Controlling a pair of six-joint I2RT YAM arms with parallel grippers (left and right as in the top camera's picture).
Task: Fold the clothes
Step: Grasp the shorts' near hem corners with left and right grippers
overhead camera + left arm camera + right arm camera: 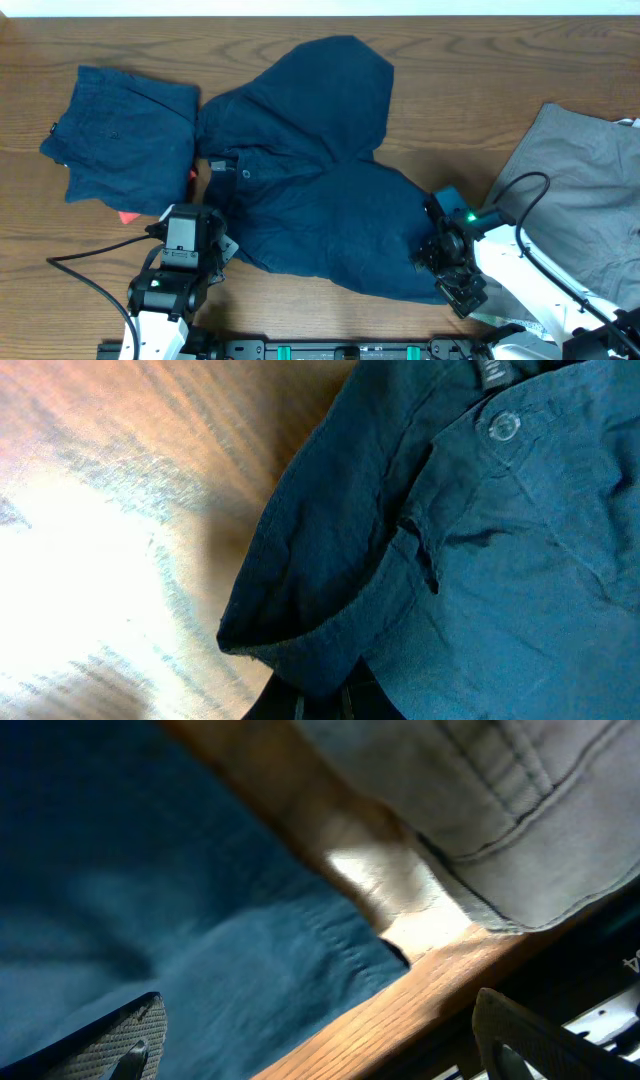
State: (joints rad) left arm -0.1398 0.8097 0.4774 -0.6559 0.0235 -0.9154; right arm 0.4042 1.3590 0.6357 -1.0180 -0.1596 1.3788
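A pair of dark navy shorts (320, 190) lies spread and crumpled in the middle of the table. Its button (503, 426) and waistband show in the left wrist view. My left gripper (212, 212) is at the waistband's left end and is shut on a fold of the navy shorts (330, 650); the cloth hides most of its fingers (325, 700). My right gripper (448, 262) is open at the shorts' lower right hem. Its fingers (320, 1050) stand wide apart over the hem (250, 980) and the table's front edge.
A folded navy garment (120, 130) lies at the back left with a small red piece (127, 215) by it. A light grey garment (590, 190) lies at the right and shows in the right wrist view (520, 800). The wooden table edge (420, 990) is close to the right gripper.
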